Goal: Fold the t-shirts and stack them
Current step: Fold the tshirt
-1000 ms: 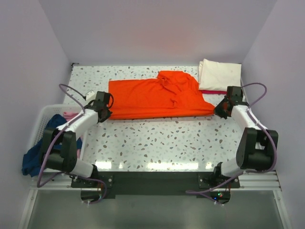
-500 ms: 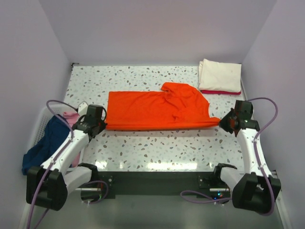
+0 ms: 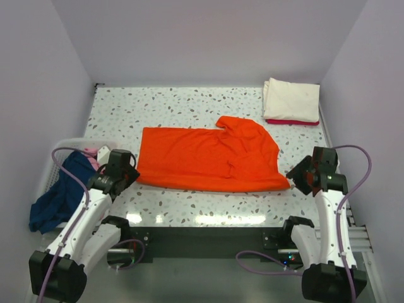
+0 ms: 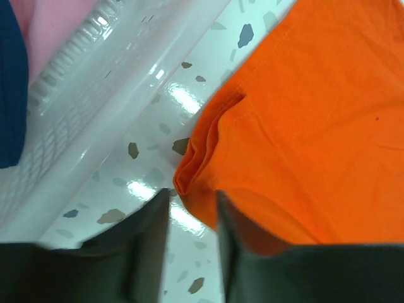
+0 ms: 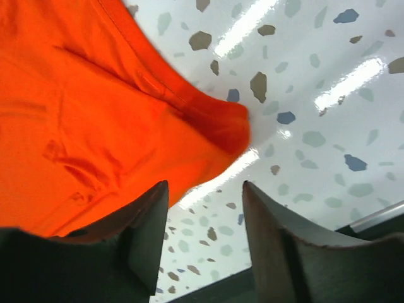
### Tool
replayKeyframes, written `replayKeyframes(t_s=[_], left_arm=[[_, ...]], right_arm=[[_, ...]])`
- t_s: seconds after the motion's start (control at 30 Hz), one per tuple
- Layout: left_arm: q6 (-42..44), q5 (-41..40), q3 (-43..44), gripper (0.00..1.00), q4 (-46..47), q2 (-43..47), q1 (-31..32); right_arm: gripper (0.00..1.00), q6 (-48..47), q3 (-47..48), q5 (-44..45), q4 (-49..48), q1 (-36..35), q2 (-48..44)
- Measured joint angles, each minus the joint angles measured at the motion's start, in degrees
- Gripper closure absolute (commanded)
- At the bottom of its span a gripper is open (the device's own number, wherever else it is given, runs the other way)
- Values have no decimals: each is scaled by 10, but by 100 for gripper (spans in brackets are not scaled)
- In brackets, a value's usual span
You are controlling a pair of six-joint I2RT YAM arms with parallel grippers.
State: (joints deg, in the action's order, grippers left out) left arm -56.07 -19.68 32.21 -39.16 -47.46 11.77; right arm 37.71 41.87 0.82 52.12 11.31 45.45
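The bright orange t-shirt (image 3: pixel 208 158) lies spread across the table, folded along its length, with a rumpled part at its upper right. My left gripper (image 3: pixel 131 178) stands open at the shirt's near left corner (image 4: pixel 192 177). That corner lies just ahead of the left fingertips (image 4: pixel 158 208), with table showing between them. My right gripper (image 3: pixel 294 176) is open at the near right corner (image 5: pixel 230 126), nothing between its fingers (image 5: pixel 151 214). A folded cream-white t-shirt (image 3: pixel 291 100) rests on a red one (image 3: pixel 291 121) at the back right.
A white slatted basket (image 3: pixel 63 145) stands on the table at its left side, holding a navy blue shirt (image 3: pixel 57 199) and a pink one (image 3: pixel 93 153). In the left wrist view its rim (image 4: pixel 107 95) runs close beside the orange corner. The table's near edge lies just behind both grippers.
Both arms drew the orange shirt toward the near edge, stretched between them. Both grippers then opened and let go of its corners, and the cloth's near edge is still dropping to the table.
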Motion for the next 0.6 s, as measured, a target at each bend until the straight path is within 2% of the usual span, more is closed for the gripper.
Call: replayKeyframes(t_s=[0.03, 0.07, 0.17, 0.2, 0.23, 0.4, 0.47, 0.5, 0.6], left_arm=[[-6, 0, 0, 40, -5, 4, 0], [-10, 0, 0, 26, -9, 7, 0], [-18, -1, 1, 22, -23, 12, 0], [-17, -1, 2, 22, -27, 12, 0], [-15, -1, 5, 22, -30, 12, 0], [24, 1, 61, 23, -14, -23, 0], [48, 2, 106, 24, 10, -70, 0], [61, 2, 131, 24, 24, -97, 0], [108, 5, 199, 27, 93, -188, 0]], right_arm=[[34, 3, 2, 3, 11, 0, -2], [22, 6, 6, 9, 23, 0, -1], [16, 2, 22, 18, 44, 0, 10], [11, 1, 29, 18, 46, 0, 13], [9, -2, 36, 17, 44, 0, 16], [9, -25, 55, -48, -22, 1, 38], [14, -31, 57, -77, -70, -1, 63], [22, -34, 63, -83, -89, -4, 83], [25, -44, 101, -83, -146, -26, 171]])
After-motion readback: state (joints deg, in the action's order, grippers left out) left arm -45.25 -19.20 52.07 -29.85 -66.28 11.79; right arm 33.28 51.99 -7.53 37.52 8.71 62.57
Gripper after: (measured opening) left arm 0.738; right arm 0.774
